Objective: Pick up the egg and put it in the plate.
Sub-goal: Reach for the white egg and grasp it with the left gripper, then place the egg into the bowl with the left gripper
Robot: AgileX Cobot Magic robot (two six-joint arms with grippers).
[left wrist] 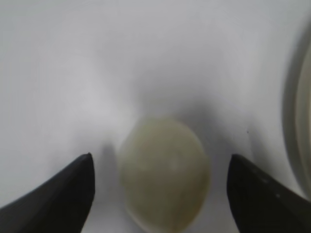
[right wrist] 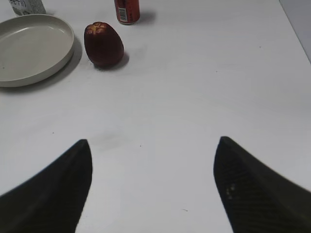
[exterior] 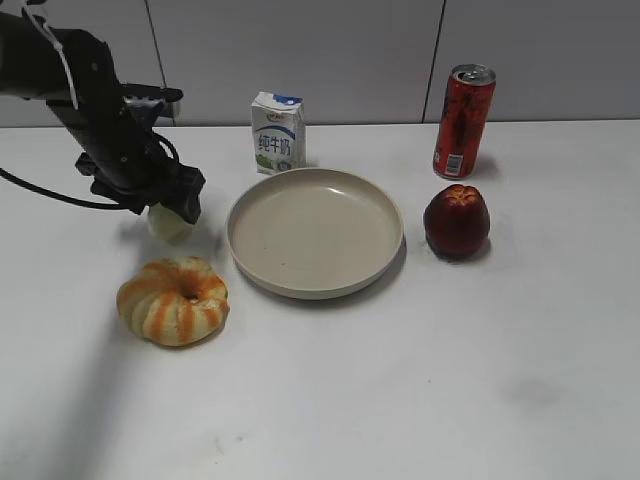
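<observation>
The pale yellowish egg (exterior: 168, 224) lies on the white table left of the beige plate (exterior: 315, 231). My left gripper (exterior: 172, 205) hangs right over the egg. In the left wrist view the egg (left wrist: 164, 174) sits between the two dark fingers of the left gripper (left wrist: 160, 167), which are open with gaps on both sides. The plate's rim (left wrist: 303, 121) shows at that view's right edge. My right gripper (right wrist: 153, 155) is open and empty over bare table; the plate (right wrist: 34, 46) lies far to its upper left. The right arm does not show in the exterior view.
An orange-striped ring-shaped bread (exterior: 173, 300) lies in front of the egg. A milk carton (exterior: 278, 132) stands behind the plate. A red can (exterior: 463, 121) and a dark red apple (exterior: 457, 221) stand right of the plate; both also show in the right wrist view, the apple (right wrist: 103, 44) and the can (right wrist: 127, 10).
</observation>
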